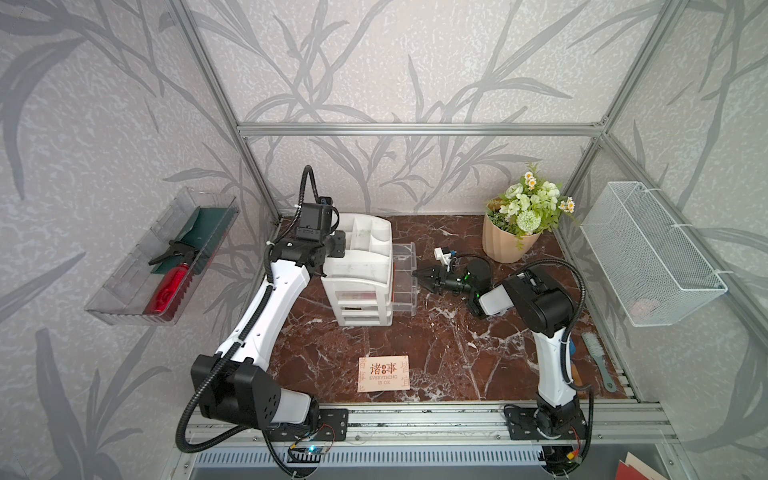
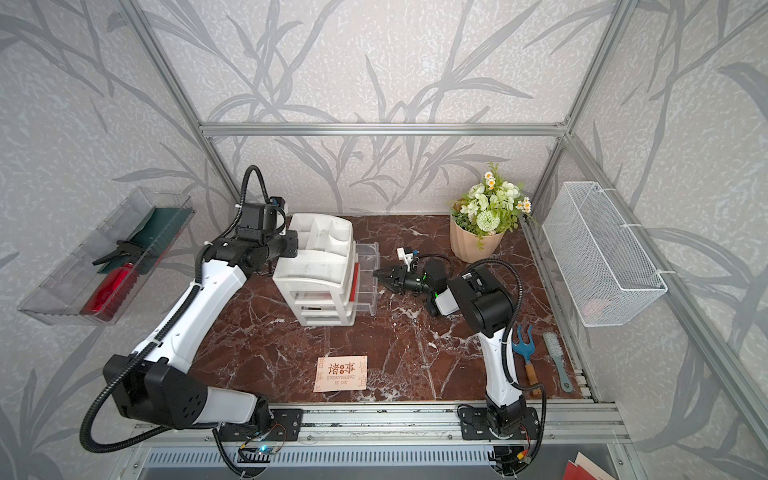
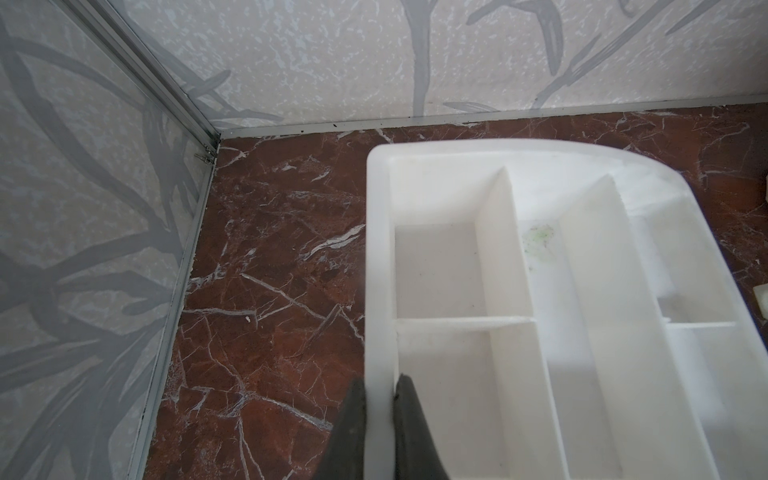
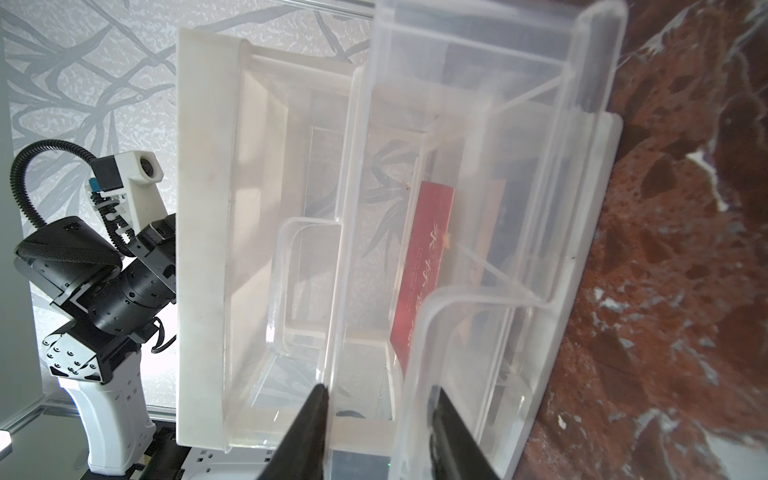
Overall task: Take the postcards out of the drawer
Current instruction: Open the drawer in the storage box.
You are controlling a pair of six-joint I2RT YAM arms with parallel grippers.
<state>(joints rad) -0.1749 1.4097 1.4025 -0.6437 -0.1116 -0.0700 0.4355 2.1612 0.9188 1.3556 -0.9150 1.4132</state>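
Red-brown marble tabletop [image 1: 436, 332], leaf-papered walls; a white drawer organizer [image 1: 361, 257] stands at back left with one clear drawer pulled out. Risk: the red postcard [image 4: 428, 257] sits well back in a clear drawer [image 1: 404, 286], so a shallow pinch may slip off it or drag the drawer; a peach postcard [image 1: 383, 372] lies out front. The left gripper [image 3: 381, 380], arm outstretched, is clamped on the organizer's rim, while the right gripper [image 4: 378, 388] is low and level, jaws apart astride the drawer front.

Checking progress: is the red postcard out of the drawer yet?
No, the red postcard sits inside the clear pulled-out drawer.
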